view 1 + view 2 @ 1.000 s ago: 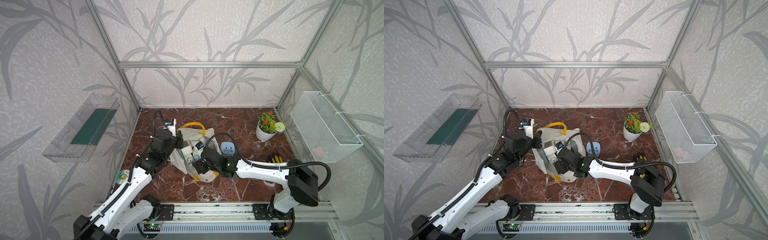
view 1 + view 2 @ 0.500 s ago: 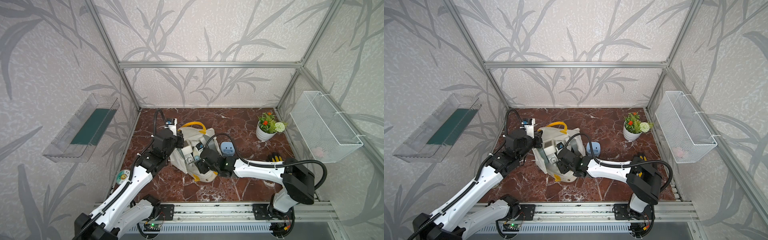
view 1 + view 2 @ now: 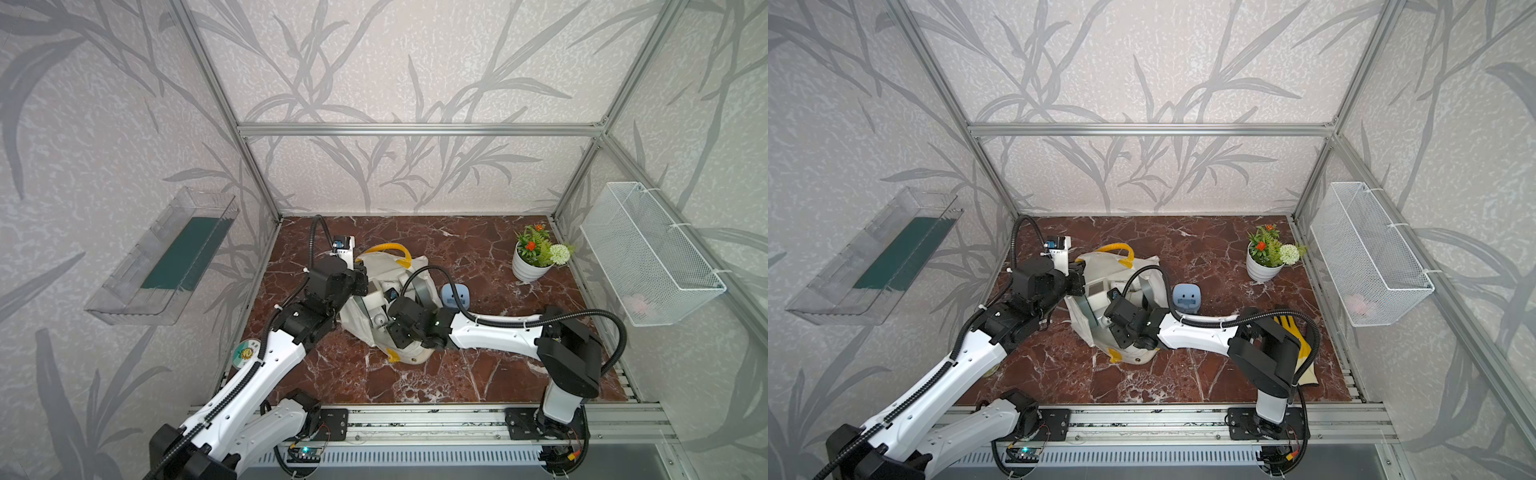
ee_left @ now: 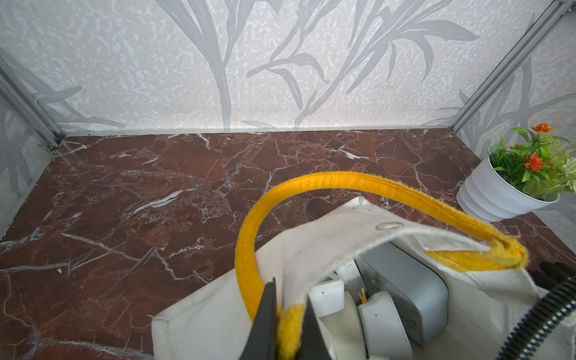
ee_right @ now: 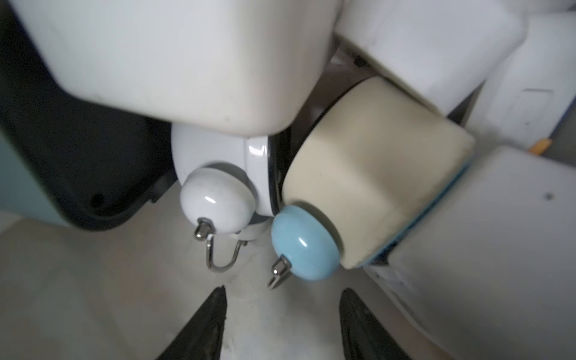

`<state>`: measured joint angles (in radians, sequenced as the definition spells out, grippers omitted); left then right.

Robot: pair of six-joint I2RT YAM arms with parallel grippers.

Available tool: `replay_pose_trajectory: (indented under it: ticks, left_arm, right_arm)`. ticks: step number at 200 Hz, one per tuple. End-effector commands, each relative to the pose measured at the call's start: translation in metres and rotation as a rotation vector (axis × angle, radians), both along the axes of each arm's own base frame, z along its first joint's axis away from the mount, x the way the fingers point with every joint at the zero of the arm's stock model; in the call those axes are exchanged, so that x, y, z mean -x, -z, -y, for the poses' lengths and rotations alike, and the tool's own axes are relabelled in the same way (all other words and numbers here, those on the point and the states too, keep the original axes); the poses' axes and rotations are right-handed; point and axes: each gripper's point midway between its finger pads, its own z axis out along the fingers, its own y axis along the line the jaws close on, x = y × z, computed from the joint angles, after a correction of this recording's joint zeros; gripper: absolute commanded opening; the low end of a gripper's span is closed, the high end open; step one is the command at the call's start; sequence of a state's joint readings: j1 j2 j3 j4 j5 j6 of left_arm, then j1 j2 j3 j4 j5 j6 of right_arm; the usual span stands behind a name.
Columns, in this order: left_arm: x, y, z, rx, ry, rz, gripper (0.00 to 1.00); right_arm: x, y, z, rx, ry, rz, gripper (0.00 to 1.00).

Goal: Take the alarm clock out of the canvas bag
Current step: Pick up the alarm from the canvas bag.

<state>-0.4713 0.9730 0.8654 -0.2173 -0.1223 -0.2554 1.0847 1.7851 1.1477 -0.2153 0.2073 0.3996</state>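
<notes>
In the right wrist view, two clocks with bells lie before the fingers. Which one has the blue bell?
The cream clock: its bell is light blue. The glossy white clock beside it has a white bell.

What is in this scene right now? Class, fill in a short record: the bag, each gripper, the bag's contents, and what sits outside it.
bag: canvas bag slumped on the marble table, mouth open
left gripper: shut on the canvas bag at its yellow handle's base
right gripper: open inside the bag, holding nothing
contents seen: white twin-bell alarm clock beside a cream clock with a blue bell, under white boxy items
outside: small blue gadget, potted plant, glove
</notes>
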Motion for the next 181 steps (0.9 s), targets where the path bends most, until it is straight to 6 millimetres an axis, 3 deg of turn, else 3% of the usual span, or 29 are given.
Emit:
replay_pose_trajectory:
  ticks: [1,63,114,181]
  left_arm:
    - [-0.003,-0.026,0.002,0.033,-0.005,0.056,0.00]
    - [-0.003,-0.024,0.002,0.030,-0.005,0.048,0.00]
    - [-0.003,-0.024,0.003,0.030,0.002,0.046,0.00]
    - [-0.003,-0.020,0.004,0.026,0.004,0.036,0.00]
  right_arm:
    - [-0.007,-0.013,0.012,0.011,0.067,0.029,0.64]
    - [-0.028,-0.031,0.046,0.046,0.280,0.130,0.68]
    - [-0.045,-0.039,0.050,0.088,0.339,0.186,0.68]
    - [-0.046,-0.049,0.052,0.089,0.316,0.216,0.68]
